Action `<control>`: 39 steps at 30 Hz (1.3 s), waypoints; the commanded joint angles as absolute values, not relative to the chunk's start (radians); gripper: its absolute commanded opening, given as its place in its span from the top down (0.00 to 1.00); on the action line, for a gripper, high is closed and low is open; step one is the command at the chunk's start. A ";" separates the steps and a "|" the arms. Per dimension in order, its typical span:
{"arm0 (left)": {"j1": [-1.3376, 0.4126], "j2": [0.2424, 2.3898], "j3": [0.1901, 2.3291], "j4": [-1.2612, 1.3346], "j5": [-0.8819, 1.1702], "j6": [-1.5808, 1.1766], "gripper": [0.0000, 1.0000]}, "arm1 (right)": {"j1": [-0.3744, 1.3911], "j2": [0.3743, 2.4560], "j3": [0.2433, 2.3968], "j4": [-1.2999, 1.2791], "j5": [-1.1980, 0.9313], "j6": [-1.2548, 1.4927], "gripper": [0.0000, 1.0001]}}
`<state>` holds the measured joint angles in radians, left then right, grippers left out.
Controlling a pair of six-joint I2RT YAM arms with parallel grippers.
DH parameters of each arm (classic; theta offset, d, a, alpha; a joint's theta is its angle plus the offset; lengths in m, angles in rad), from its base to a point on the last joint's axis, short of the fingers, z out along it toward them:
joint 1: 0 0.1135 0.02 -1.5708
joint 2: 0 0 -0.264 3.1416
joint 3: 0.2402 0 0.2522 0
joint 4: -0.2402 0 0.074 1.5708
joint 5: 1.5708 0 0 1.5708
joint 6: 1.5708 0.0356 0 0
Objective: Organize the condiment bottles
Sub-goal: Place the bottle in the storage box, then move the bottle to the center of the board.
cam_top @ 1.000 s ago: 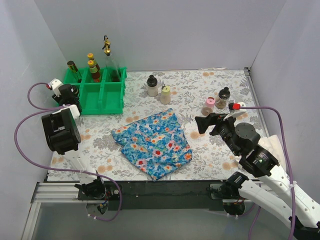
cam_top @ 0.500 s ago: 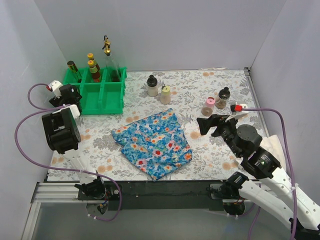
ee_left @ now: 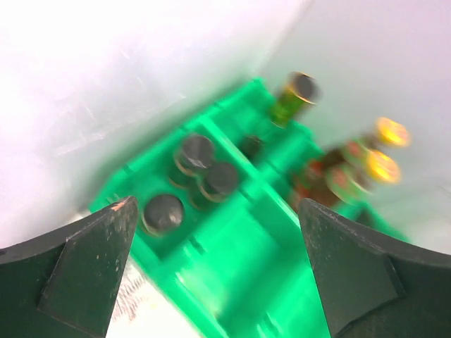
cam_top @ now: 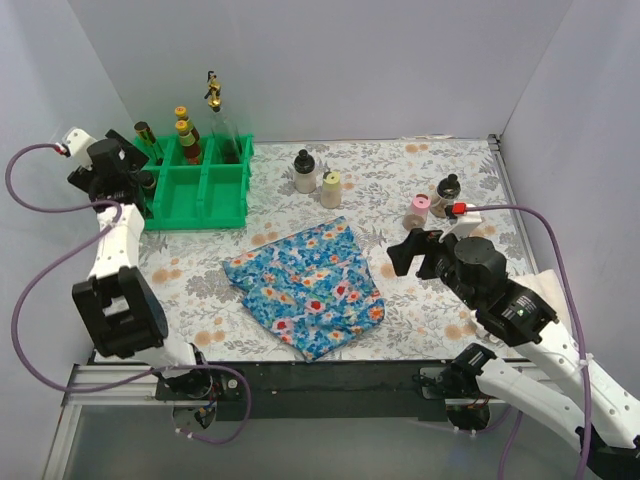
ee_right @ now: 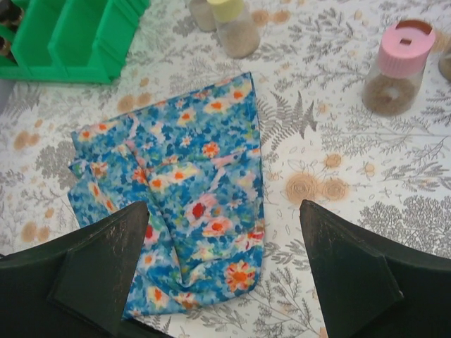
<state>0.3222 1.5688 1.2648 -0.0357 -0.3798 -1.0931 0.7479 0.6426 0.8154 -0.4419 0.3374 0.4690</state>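
My left gripper [cam_top: 133, 172] hangs open above the left end of the green tray [cam_top: 225, 195]. In the left wrist view three dark black-capped jars [ee_left: 195, 153] stand together in one tray compartment just past my open left gripper [ee_left: 217, 206], with nothing between the fingers. A green dark-capped bottle [ee_left: 296, 95] and yellow-capped sauces [ee_left: 384, 166] stand further back; a tall clear gold-topped bottle [cam_top: 215, 100] rises beside them. On the table stand a white black-capped bottle [cam_top: 304, 172], a cream one [cam_top: 331, 190], a pink-lidded shaker [ee_right: 398, 67] and a dark-capped jar [cam_top: 447, 192]. My right gripper [ee_right: 224, 208] is open above the cloth's edge.
The blue floral cloth [cam_top: 305, 285] lies crumpled mid-table, in front of the loose bottles. Grey walls close in the left, back and right sides. A white rag [cam_top: 545, 290] lies near the right edge under my right arm.
My left gripper has opened and the arm has swung up and back to the tray's left end. My right gripper has shifted slightly down, staying open.
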 commanded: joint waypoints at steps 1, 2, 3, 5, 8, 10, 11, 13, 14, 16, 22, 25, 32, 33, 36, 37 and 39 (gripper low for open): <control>0.287 1.343 1.119 -0.144 -0.125 -1.155 0.02 | 0.747 0.667 0.828 -0.506 0.301 0.522 0.04; 0.278 1.310 1.089 -0.144 -0.089 -1.154 0.02 | 0.747 0.667 0.831 -0.514 0.307 0.519 0.04; 0.250 1.284 1.033 -0.149 -0.062 -1.157 0.02 | 0.747 0.670 0.831 -0.515 0.316 0.515 0.04; 0.216 1.214 0.982 -0.155 0.035 -1.154 0.02 | 0.746 0.675 0.833 -0.514 0.373 0.506 0.04; 0.106 1.170 0.891 -0.161 0.113 -1.115 0.02 | 0.744 0.741 0.857 -0.511 0.443 0.431 0.03; -0.016 1.154 0.856 -0.178 0.127 -1.075 0.02 | 0.738 0.791 0.894 -0.514 0.448 0.382 0.02; -0.049 1.149 0.848 -0.181 0.144 -1.065 0.02 | 0.726 0.846 0.903 -0.514 0.445 0.379 0.01; -0.121 1.135 0.830 -0.176 0.193 -1.059 0.02 | 0.706 0.896 0.936 -0.514 0.408 0.377 0.01; -0.144 1.121 0.806 -0.164 0.207 -1.046 0.02 | 0.675 0.938 0.943 -0.512 0.387 0.373 0.01; -0.240 1.102 0.781 -0.146 0.166 -0.994 0.02 | 0.626 0.977 0.965 -0.496 0.332 0.358 0.01; -0.416 1.019 0.712 -0.101 0.173 -0.940 0.02 | 0.396 1.140 1.081 -0.485 0.290 0.307 0.04; -0.419 1.005 0.704 -0.071 0.227 -0.959 0.02 | 0.319 1.215 1.163 -0.468 0.381 0.310 0.06; -0.420 0.967 0.710 -0.087 0.238 -0.968 0.02 | 0.187 1.480 1.360 -0.448 0.397 0.293 0.08; -0.420 0.957 0.709 -0.089 0.238 -0.968 0.02 | 0.178 1.502 1.389 -0.449 0.400 0.279 0.07; -0.420 0.925 0.704 -0.087 0.241 -0.968 0.02 | 0.134 1.574 1.419 -0.449 0.399 0.276 0.01; -0.420 0.920 0.704 -0.087 0.242 -0.969 0.02 | 0.124 1.594 1.439 -0.448 0.400 0.272 0.01; -0.420 0.911 0.706 -0.087 0.242 -0.973 0.02 | 0.103 1.644 1.465 -0.449 0.399 0.268 0.01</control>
